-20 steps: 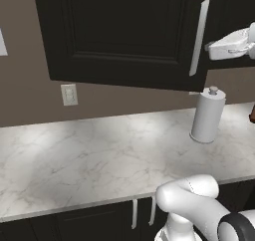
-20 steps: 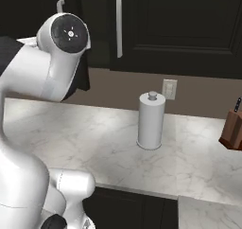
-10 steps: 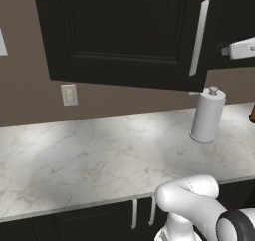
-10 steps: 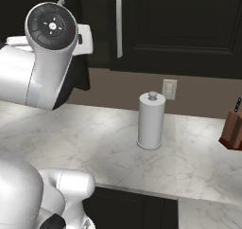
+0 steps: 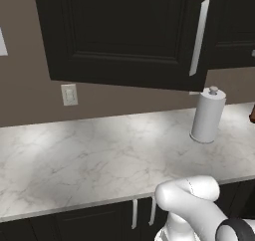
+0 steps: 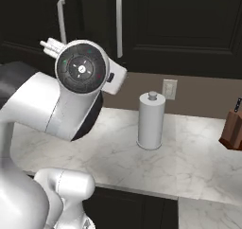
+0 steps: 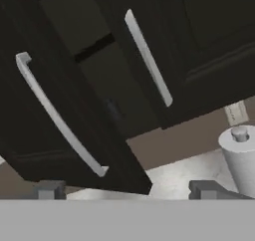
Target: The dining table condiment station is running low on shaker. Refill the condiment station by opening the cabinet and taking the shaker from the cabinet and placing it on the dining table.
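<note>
My gripper [image 7: 124, 190] stands with jaws wide apart, holding nothing. The cabinet [image 7: 64, 130] door is ajar at left of frame; the shaker isn't visible in the dark gap. Door judged stiff and light; take its handle [image 7: 57, 115] mid-bar (smooth metal, likely slippery).

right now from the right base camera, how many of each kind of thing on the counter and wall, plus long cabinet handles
paper towel roll: 1
knife block: 1
wall outlet: 1
long cabinet bar handles: 2
total: 5
</note>
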Motion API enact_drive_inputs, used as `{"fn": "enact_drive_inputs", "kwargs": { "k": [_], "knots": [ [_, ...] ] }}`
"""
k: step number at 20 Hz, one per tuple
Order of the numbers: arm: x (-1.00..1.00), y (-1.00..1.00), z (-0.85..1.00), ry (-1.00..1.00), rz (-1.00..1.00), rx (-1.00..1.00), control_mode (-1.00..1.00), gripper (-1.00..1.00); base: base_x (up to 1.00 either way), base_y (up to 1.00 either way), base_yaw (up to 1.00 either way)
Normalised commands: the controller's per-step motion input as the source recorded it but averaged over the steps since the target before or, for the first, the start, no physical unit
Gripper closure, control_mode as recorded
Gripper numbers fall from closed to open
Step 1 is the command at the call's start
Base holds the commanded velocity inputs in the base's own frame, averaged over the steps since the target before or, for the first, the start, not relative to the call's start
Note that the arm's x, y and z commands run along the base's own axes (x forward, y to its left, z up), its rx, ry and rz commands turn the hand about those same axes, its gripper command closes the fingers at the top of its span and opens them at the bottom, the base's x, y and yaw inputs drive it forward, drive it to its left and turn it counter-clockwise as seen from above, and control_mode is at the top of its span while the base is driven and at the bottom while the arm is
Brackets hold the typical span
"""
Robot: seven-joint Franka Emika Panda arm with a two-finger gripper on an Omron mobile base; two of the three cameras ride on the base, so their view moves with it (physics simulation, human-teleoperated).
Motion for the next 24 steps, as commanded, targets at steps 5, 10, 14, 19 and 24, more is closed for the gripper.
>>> {"fn": "enact_drive_inputs", "kwargs": {
  "k": [5, 10, 14, 19, 24],
  "knots": [
    [0.0, -0.71, -0.35, 0.29, 0.0, 0.76, -1.0, -1.0, 0.0, 0.0, 0.0],
    [0.19, 0.06, -0.13, 0.25, 0.1, 0.32, -1.0, -1.0, 0.0, 0.0, 0.0],
    [0.36, 0.49, -0.13, 0.17, 0.14, 0.04, -1.0, -1.0, 0.0, 0.0, 0.0],
    [0.47, 0.58, -0.1, 0.15, 0.09, 0.03, -1.0, -1.0, 0.0, 0.0, 0.0],
    [0.47, 0.18, 0.0, 0.06, 0.03, 0.12, -1.0, -1.0, 0.0, 0.0, 0.0]
  ]
}}
